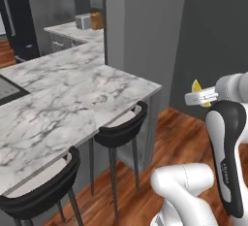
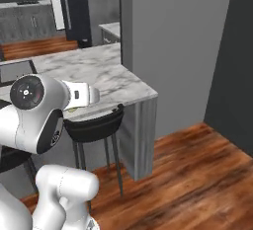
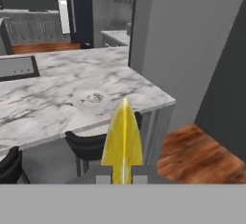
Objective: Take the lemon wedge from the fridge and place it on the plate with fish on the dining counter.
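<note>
Yellow lemon wedge [image 3: 123,141] is pinched tight in the gripper [image 3: 123,179], fingers nearly closed on it (point sticking up), held in the air off the dining counter [image 1: 58,104]. One plate with fish [image 3: 92,98] sits there, two black stools [image 1: 121,123] below. Hand view also catches the fridge [image 3: 79,11].
</note>
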